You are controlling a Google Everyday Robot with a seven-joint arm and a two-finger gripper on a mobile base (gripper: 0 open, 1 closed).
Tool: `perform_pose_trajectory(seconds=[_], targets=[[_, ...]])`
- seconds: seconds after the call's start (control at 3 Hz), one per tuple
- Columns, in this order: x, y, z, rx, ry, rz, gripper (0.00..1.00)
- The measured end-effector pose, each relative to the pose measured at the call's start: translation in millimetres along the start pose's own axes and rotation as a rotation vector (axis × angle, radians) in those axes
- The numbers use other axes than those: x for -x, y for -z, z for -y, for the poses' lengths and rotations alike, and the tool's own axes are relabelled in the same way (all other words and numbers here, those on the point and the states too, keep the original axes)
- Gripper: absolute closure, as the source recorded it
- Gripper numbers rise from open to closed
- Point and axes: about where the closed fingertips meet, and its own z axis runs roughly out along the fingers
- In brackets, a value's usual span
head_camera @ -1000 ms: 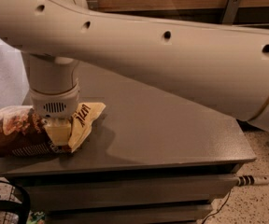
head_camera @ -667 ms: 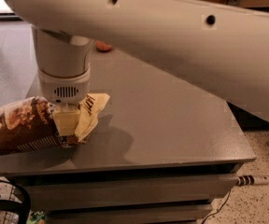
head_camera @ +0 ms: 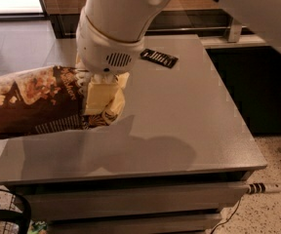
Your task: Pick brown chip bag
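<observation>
The brown chip bag (head_camera: 33, 106) is a large crinkly dark-brown bag with chip pictures and a pale yellow end. It hangs at the left, above the grey table (head_camera: 179, 121), and casts a shadow on the tabletop. My gripper (head_camera: 99, 84) points down from the big white wrist and is shut on the bag's yellow end. The bag hides part of the fingers. The rest of the bag sticks out leftward past the table's left edge.
A small flat black packet (head_camera: 159, 58) lies on the table behind the gripper. My white arm crosses the top right. A cable plug (head_camera: 265, 187) lies on the floor at the right. A black looped object (head_camera: 4, 213) sits at the bottom left.
The gripper has risen with the chip bag in it, and the bag is now off the tabletop. My arm has shifted, so the black packet now shows.
</observation>
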Motion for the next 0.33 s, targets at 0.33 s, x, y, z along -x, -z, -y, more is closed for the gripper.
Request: perform_pose_trajectory(seconds=[0.33], targets=[[-10.9, 21.2, 1.3, -0.040, 0.024, 0.051, 1.00]])
